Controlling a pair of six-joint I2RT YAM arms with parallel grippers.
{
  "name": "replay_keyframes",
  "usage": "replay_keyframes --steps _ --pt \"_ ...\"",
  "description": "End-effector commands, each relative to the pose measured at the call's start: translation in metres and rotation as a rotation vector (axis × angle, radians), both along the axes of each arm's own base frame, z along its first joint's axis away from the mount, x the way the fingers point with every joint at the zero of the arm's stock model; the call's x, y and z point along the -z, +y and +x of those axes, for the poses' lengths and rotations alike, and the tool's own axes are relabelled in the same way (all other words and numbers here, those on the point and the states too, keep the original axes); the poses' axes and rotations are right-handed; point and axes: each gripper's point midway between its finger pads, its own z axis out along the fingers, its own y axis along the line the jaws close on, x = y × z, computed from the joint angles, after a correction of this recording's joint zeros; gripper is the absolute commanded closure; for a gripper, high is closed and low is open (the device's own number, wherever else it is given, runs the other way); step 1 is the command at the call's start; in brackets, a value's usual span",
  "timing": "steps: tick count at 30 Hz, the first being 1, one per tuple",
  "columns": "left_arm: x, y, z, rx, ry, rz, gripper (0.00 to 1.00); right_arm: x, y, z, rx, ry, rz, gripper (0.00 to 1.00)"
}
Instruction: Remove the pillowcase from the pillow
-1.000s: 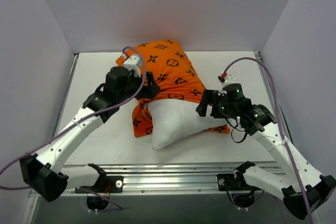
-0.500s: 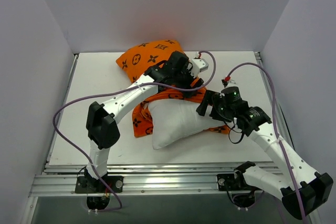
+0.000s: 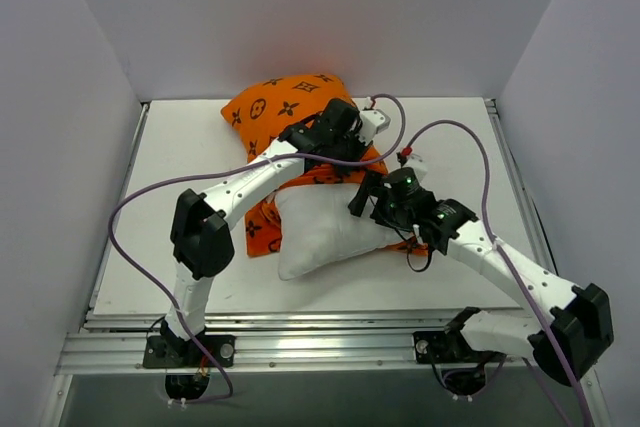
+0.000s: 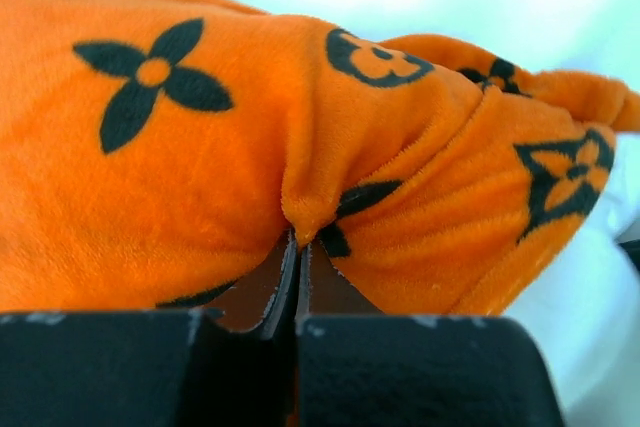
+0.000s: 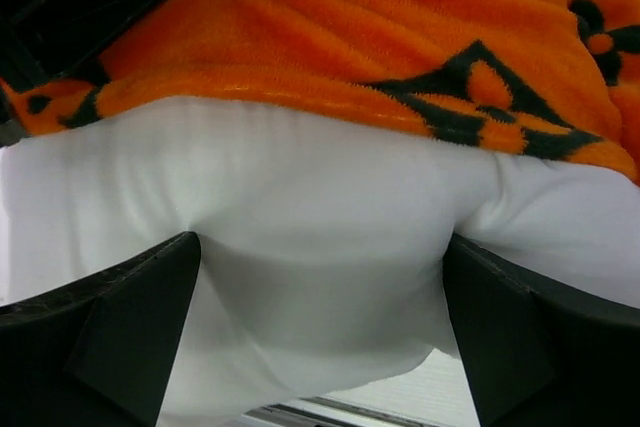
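The orange pillowcase (image 3: 275, 107) with black motifs covers the far half of the white pillow (image 3: 320, 232), whose near half is bare. My left gripper (image 3: 322, 152) reaches across the pillowcase near its bunched edge. In the left wrist view the left gripper (image 4: 298, 247) is shut on a pinched fold of the pillowcase (image 4: 200, 147). My right gripper (image 3: 365, 199) presses against the pillow's right side. In the right wrist view the right gripper (image 5: 320, 242) stands open, with the pillow (image 5: 300, 177) bulging between its fingers (image 5: 130, 317) just below the pillowcase (image 5: 400, 27) hem.
The white table (image 3: 170, 167) is walled in by pale panels on three sides. A metal rail (image 3: 320, 332) runs along the near edge by the arm bases. Purple cables loop off both arms above the pillow.
My left arm swung from the pillow's left side across the pillowcase and shut on a fold of it. My right gripper pushed leftward into the pillow, which shifted slightly left.
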Motion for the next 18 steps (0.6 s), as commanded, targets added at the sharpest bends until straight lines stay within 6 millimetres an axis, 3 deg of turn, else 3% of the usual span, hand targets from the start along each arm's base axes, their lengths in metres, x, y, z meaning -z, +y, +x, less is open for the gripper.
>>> replay_keyframes --steps 1,4,6,7,8,9,13,14,16,18 --pt "0.002 0.016 0.015 -0.122 0.008 -0.017 0.98 -0.002 0.021 0.029 0.073 -0.051 0.044 0.00" --pt "0.003 0.016 0.018 -0.183 0.041 -0.054 0.98 0.016 0.022 0.046 0.101 -0.050 -0.018 0.00" --pt "0.000 0.017 0.023 -0.223 0.058 -0.087 0.98 0.027 0.027 0.056 0.088 -0.051 -0.050 0.20" --pt "0.000 0.022 0.029 -0.244 0.063 -0.099 0.98 0.030 0.032 0.056 0.058 -0.046 -0.048 0.36" --pt "-0.002 0.023 0.033 -0.260 0.067 -0.117 0.98 0.035 0.036 0.060 0.029 -0.050 -0.055 0.83" --pt "-0.003 0.026 0.037 -0.294 0.082 -0.135 0.98 0.038 0.038 0.059 0.008 -0.043 -0.057 0.99" --pt "-0.013 0.057 0.067 -0.455 0.096 -0.196 0.98 0.030 0.056 0.038 -0.175 -0.032 -0.016 1.00" --pt "-0.016 0.081 0.085 -0.560 0.085 -0.206 0.98 0.019 0.055 0.028 -0.209 -0.039 0.001 1.00" --pt "-0.022 0.106 0.101 -0.654 0.064 -0.216 0.98 0.001 0.049 0.017 -0.268 -0.066 -0.013 1.00" --pt "-0.033 0.151 0.121 -0.803 0.008 -0.204 0.98 -0.024 0.035 -0.006 -0.324 -0.088 -0.026 1.00"
